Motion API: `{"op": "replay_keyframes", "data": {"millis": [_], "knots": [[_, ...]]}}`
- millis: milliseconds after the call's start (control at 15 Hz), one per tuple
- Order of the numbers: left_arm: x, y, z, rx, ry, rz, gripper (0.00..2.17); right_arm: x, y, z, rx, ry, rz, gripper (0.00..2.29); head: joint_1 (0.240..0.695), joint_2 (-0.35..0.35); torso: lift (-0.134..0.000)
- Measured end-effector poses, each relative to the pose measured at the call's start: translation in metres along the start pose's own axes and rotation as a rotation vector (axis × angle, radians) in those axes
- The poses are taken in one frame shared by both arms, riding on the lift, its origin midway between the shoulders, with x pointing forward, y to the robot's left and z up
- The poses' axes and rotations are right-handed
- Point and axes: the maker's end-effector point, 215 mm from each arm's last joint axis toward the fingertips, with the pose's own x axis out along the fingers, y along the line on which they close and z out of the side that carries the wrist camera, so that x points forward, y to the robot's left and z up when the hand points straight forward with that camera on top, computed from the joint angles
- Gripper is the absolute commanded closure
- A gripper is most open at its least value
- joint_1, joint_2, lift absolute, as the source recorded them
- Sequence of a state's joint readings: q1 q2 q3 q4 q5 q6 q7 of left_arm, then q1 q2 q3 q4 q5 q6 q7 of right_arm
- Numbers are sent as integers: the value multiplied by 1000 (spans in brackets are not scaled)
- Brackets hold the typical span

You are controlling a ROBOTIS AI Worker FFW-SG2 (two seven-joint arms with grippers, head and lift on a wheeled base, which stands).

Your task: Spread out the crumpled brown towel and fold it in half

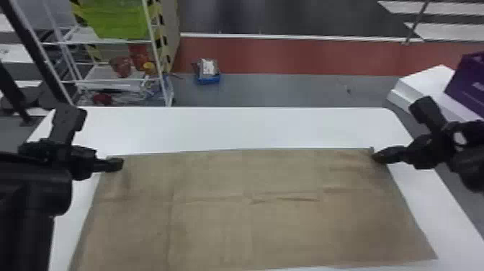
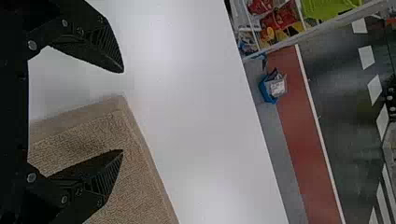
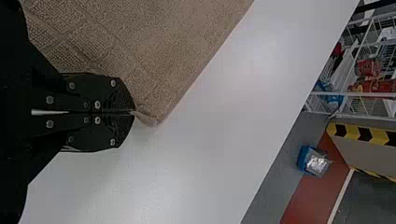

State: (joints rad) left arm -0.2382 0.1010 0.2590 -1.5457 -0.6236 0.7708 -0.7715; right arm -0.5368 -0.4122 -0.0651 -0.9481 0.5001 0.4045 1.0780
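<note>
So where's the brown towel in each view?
Head view: the towel lies spread across the white table.
Left wrist view: one corner shows between the left end effector's open fingers.
Right wrist view: another corner, pinched by the right end effector.
Shared landmark: red floor strip.

Brown towel [image 1: 216, 227] cut off at near left, purple box [image 1: 470, 83] cropped

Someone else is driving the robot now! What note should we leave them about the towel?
Left gripper: open at the towel's far left corner, not gripping it.
Right gripper: shut on the far right corner.
Towel: on the white table.
Done: spread mostly flat, a few creases.
Left to do, it seems: grip the left corner, then fold in half.
</note>
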Motion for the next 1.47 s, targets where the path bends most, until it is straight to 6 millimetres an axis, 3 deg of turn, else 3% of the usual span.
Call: {"op": "replay_keyframes", "data": {"millis": [467,800,867,1467], "knots": [[12,-7,-5,6,30,-22,421,1,1,-1,-4,0,2,1328,695,-31,-124],[15,-9,-6,6,39,-29,539,1,2,-2,-10,1,4,1328,695,-32,-124],[15,-9,-7,7,41,-31,647,1,3,-3,-11,2,5,1328,695,-32,-124],[14,-5,-12,0,52,-25,643,1,3,-5,-17,9,4,1328,695,-29,-124]]}}
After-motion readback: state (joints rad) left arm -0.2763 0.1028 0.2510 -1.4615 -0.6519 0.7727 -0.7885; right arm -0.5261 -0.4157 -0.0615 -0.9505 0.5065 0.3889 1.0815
